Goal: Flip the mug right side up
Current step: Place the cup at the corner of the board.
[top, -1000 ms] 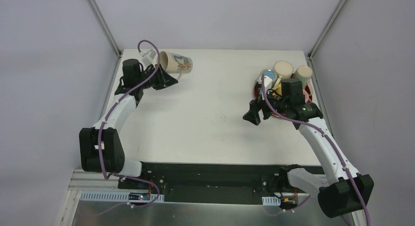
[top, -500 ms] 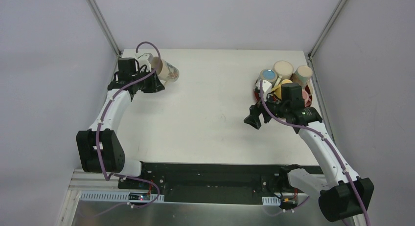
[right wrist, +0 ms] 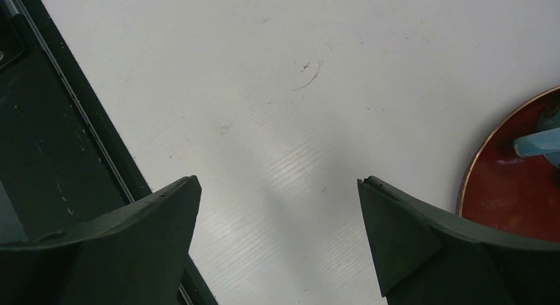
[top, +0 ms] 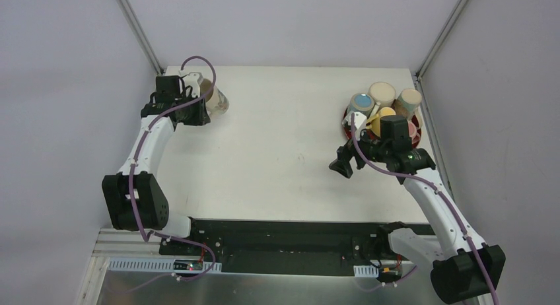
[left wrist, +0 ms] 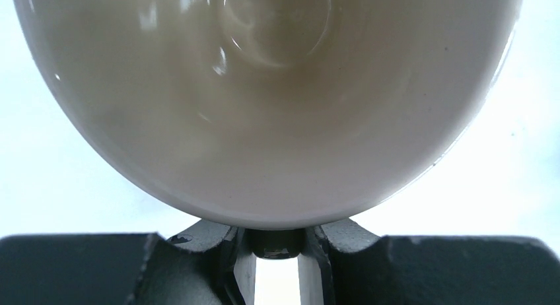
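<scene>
The mug (top: 216, 99) is cream with a printed side, at the table's far left corner. My left gripper (top: 200, 107) is shut on its handle and holds it tilted. In the left wrist view the mug's glossy cream inside (left wrist: 264, 107) fills the top, its mouth facing the camera. The handle is pinched between the fingers (left wrist: 198, 242) at my left gripper (left wrist: 274, 239). I cannot tell whether the mug touches the table. My right gripper (top: 343, 161) is open and empty over bare table (right wrist: 277, 186), left of the red plate.
A red plate (top: 348, 123) at the back right holds several cups, cream and blue. Its rim (right wrist: 477, 173) shows at the right of the right wrist view. The table's dark front edge strip (right wrist: 59, 153) lies to the left there.
My left arm has swung the mug left toward the corner, turning it from lying on its side to more upright. My right arm has shifted slightly.
</scene>
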`<action>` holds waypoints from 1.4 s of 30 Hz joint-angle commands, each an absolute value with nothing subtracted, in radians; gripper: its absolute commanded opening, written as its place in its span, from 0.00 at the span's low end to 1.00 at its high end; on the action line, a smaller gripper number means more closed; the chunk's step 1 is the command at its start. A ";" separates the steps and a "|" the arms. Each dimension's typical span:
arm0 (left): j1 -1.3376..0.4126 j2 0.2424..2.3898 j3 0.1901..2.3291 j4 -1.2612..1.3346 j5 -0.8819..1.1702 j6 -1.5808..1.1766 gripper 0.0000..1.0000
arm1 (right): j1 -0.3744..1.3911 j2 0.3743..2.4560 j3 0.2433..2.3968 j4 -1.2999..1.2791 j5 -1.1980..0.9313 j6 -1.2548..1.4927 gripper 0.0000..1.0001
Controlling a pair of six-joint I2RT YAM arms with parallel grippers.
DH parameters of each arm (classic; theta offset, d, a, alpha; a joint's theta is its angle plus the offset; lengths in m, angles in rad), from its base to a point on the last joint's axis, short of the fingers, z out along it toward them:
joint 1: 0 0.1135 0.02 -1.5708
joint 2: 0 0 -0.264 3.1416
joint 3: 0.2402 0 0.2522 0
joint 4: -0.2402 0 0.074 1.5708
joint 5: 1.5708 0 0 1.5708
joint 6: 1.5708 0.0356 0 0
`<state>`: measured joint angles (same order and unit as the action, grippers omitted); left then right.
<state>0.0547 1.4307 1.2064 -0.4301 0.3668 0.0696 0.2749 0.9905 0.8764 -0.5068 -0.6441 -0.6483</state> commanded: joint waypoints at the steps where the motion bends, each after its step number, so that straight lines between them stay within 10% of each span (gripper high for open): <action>1: 0.065 1.440 1.308 -0.394 0.297 0.153 0.00 | 0.268 0.964 0.873 -0.468 -0.666 -0.668 0.99; 42: 0.189 1.820 1.614 -0.515 0.063 0.222 0.00 | 0.242 0.953 0.851 -0.442 -0.689 -0.654 0.99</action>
<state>0.1604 1.8225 1.5188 -0.5774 0.0914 0.2047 0.2489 0.9661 0.8536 -0.4755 -0.6479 -0.6472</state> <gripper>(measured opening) 0.243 0.990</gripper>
